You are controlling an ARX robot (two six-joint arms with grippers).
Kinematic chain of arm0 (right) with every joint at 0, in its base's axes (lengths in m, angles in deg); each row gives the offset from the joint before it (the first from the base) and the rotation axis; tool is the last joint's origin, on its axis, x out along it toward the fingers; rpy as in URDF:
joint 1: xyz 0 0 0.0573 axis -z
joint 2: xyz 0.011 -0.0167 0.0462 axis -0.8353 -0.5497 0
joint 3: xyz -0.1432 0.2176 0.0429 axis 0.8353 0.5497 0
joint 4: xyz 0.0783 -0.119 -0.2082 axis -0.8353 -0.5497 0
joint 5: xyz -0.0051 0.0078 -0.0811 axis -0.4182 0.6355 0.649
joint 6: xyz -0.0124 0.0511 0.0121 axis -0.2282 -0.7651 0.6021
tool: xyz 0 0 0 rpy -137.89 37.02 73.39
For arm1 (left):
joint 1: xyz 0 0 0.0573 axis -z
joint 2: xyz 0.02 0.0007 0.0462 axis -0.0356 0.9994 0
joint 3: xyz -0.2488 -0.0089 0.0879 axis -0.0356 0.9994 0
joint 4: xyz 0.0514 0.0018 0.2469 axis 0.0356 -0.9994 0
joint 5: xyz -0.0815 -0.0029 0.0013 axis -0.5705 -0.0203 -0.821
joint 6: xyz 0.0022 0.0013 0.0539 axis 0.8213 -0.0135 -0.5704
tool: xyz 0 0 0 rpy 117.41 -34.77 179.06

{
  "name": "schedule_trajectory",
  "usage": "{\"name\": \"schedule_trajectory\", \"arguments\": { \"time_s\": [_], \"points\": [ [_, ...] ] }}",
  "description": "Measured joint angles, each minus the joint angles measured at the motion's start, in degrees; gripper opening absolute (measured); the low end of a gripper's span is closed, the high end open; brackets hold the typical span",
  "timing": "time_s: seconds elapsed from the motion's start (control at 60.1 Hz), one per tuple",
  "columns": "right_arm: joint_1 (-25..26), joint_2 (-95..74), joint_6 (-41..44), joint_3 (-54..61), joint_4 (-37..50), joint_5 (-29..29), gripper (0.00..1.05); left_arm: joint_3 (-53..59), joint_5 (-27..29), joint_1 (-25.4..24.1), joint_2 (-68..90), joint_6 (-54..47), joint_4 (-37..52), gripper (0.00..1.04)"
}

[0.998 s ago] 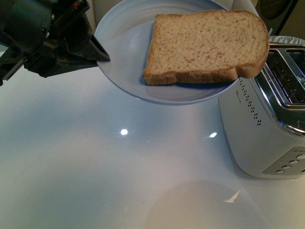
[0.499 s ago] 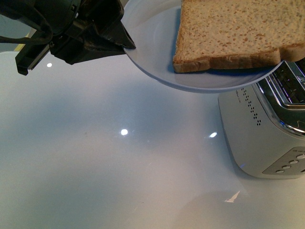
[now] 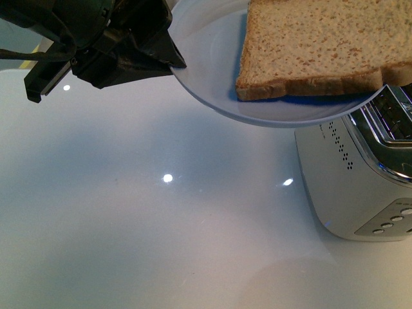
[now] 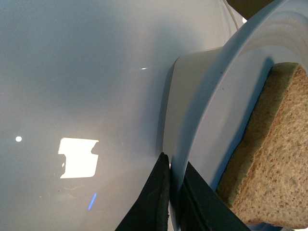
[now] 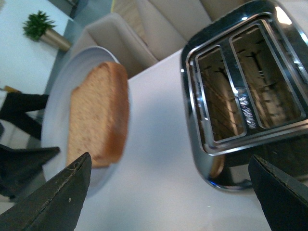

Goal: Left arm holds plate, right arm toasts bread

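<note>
You had the left gripper (image 3: 175, 64) pinched tight on the rim of the plate (image 3: 206, 45), which was held up off the white table (image 3: 161, 225) just beside the toaster (image 3: 347, 187). The bread (image 3: 309, 45) lay flat on the plate, on the side nearer the toaster. Your right gripper (image 5: 169, 161) hung above the toaster, fingers spread wide and holding nothing, with both slots showing between them.
</note>
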Motion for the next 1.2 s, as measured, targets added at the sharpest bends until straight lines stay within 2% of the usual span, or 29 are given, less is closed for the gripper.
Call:
{"name": "schedule_trajectory", "arguments": {
  "time_s": [0.1,0.216,0.449,0.732,0.898,1.197],
  "points": [
    [0.09,-9.92,-4.85,-2.51,8.5,-5.31,0.96,0.0,0.02,0.11,0.02,0.07,-0.11,0.03],
    [-1.03,-17.22,-7.96,-3.96,13.99,-7.45,0.96,0.0,-0.02,0.33,0.13,0.17,-0.11,0.03],
    [-3.69,-24.61,-10.43,-5.73,18.88,-8.68,0.96,0.0,-0.04,0.48,0.42,0.28,-0.24,0.03],
    [-4.52,-28.0,-10.73,-7.13,19.93,-9.79,0.93,0.0,-0.07,0.48,0.44,0.35,-0.26,0.03],
    [-5.68,-29.64,-11.08,-7.65,20.74,-9.75,0.73,0.0,-0.24,0.48,0.46,0.57,-0.26,0.03],
    [-6.47,-29.92,-10.97,-8.55,20.24,-8.7,0.24,0.0,-0.39,0.61,0.68,0.83,0.02,0.03]
  ]
}}
